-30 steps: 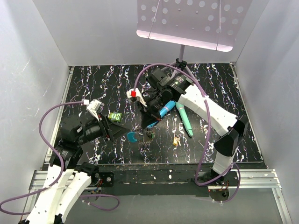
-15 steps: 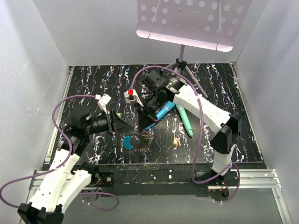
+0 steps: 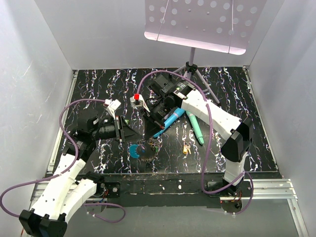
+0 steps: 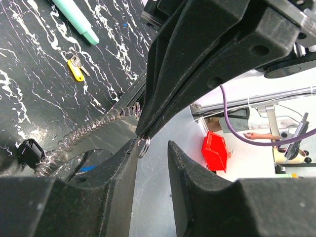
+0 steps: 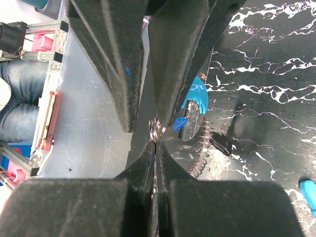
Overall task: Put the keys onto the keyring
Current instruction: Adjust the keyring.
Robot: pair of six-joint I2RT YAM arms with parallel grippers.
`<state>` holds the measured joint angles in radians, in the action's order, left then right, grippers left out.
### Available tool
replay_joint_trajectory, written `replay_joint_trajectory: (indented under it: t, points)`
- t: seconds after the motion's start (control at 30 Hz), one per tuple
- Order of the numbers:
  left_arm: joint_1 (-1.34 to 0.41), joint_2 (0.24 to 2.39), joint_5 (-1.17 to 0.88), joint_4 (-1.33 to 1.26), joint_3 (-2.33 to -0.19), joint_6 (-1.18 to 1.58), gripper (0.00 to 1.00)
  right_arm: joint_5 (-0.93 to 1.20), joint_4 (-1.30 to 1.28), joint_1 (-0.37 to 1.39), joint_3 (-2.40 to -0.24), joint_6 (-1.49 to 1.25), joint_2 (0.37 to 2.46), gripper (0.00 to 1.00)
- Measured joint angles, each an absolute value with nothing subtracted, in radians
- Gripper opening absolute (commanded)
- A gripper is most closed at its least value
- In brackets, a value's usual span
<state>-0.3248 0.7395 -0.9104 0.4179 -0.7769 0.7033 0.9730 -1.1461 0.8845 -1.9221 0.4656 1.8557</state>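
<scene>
In the top view my two grippers meet nose to nose over the mat's near middle. My right gripper (image 3: 149, 132) (image 5: 156, 145) is shut on a thin metal piece ending in a small metal ring (image 4: 143, 146) (image 5: 157, 129). My left gripper (image 3: 134, 132) (image 4: 153, 145) is open a little, and the ring rests against its left fingertip (image 4: 129, 150). The keyring (image 3: 143, 149), a coiled grey loop (image 4: 94, 129) with a blue section (image 5: 195, 94), hangs in the air just below them. A yellow-headed key (image 3: 186, 148) (image 4: 75, 70) lies apart to the right. No other keys show.
A teal stick (image 3: 195, 126) (image 4: 76, 19) and a blue stick (image 3: 170, 120) lie right of the grippers. A tripod stand (image 3: 191, 64) rises at the back under a perforated white plate. White walls close in the mat on three sides.
My left gripper has swung up and right to meet the right gripper, and its jaws have narrowed. The right gripper shifted slightly left and stayed shut.
</scene>
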Motion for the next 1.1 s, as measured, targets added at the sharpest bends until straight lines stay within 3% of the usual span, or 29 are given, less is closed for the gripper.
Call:
replay_joint_trajectory:
  t: [0.63,0.83,1.1]
  points:
    - [-0.35,0.83,-0.92,0.561,-0.838,0.604,0.2,0.989,-1.126,0.883,-1.916,0.426,1.873,0.01]
    - [-0.356,0.849,-0.92,0.59,-0.852,0.578,0.05,0.991,-1.126,0.883,-1.915,0.42,1.876,0.01]
    - [-0.365,0.87,-0.921,0.619,-0.869,0.544,0.09,0.991,-1.122,0.883,-1.911,0.417,1.885,0.01]
